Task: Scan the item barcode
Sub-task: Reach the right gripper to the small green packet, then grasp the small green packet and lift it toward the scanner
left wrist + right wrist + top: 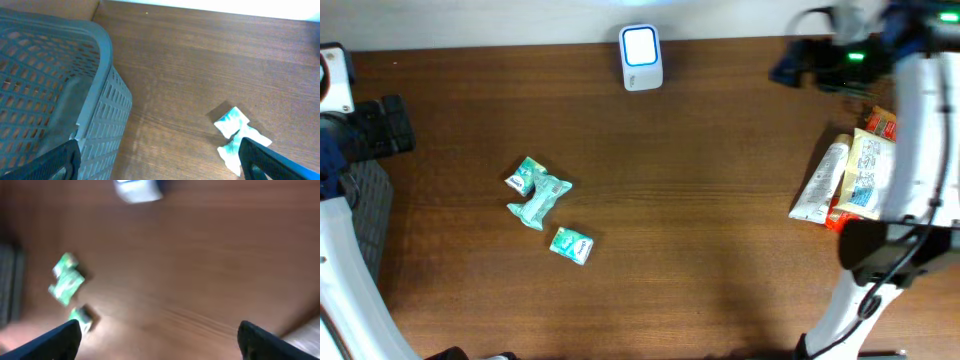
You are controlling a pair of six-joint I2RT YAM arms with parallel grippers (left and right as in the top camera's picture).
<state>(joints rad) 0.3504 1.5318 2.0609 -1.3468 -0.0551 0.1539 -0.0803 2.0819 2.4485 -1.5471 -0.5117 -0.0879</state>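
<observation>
A: Where do our hands stand?

B: Both are spread wide with nothing between the fingers. The left hand (159, 152) hangs beside the basket (60, 85). The right hand (159, 332) is up over the tabletop (700, 220), looking down toward the scanner (641, 57).

A: And the item?

B: Three green packets (538, 190) lie left of centre, well apart from the scanner. Two of them touch and the third lies just beside them. A pile (855, 180) with a white tube (817, 185) sits under the right arm. We cannot tell which one is meant.

A: How do we expect a packet to handle?

B: We judge it light, soft and crinkly, with a slick film. It should give under the fingers and may slip or fold. We would pinch it across the middle of its short width, pressing lightly, and keep the printed face free for the scanner.

A: What can we not make out?

B: We see no barcode on any packet, so it may be on the underside. The right wrist view is blurred, so the packets there are only green smears. The left wrist view cuts one packet off behind a finger. The right arm covers part of the pile.
</observation>
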